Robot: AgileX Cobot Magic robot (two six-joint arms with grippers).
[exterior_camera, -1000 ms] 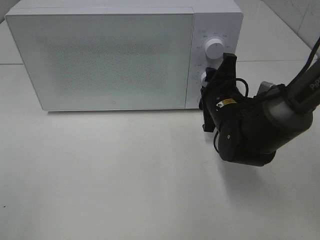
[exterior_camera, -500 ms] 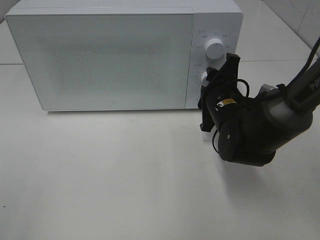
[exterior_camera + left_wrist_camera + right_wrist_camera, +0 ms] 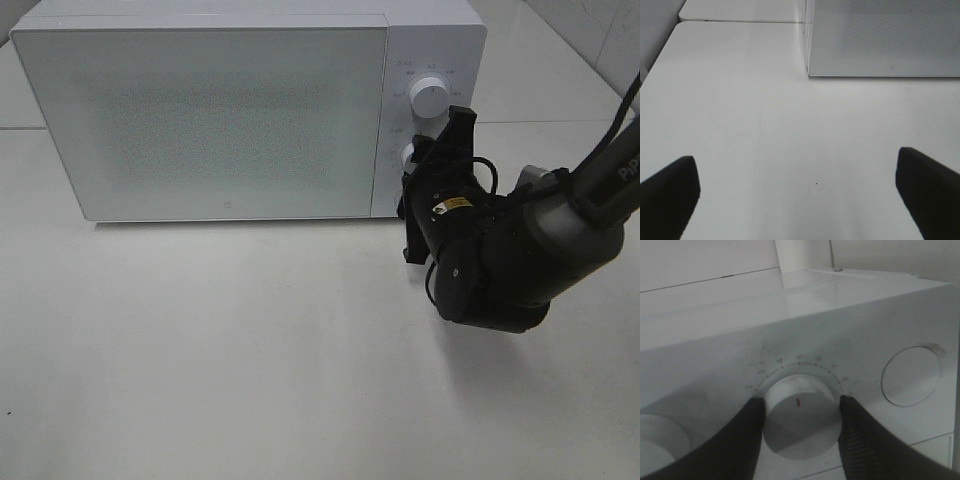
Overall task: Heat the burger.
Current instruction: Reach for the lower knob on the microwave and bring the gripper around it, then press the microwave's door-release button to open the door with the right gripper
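The burger is hidden; no view shows it. The white microwave (image 3: 220, 110) stands at the back of the table with its door closed. My right gripper (image 3: 412, 160) is at the control panel, shut on the lower knob (image 3: 407, 154). In the right wrist view its two black fingers (image 3: 740, 435) press against both sides of that knob (image 3: 800, 425), whose red mark points up at the dial scale. My left gripper (image 3: 795, 160) is open over bare table, in front of the microwave's (image 3: 880, 40) corner, with nothing between its fingers.
The upper knob (image 3: 430, 97) sits just above the right gripper. The right arm (image 3: 520, 250) lies low over the table in front of the panel. The white table (image 3: 200, 350) stretches out before the microwave door.
The right wrist has turned very slightly on the lower knob. Nothing else has moved.
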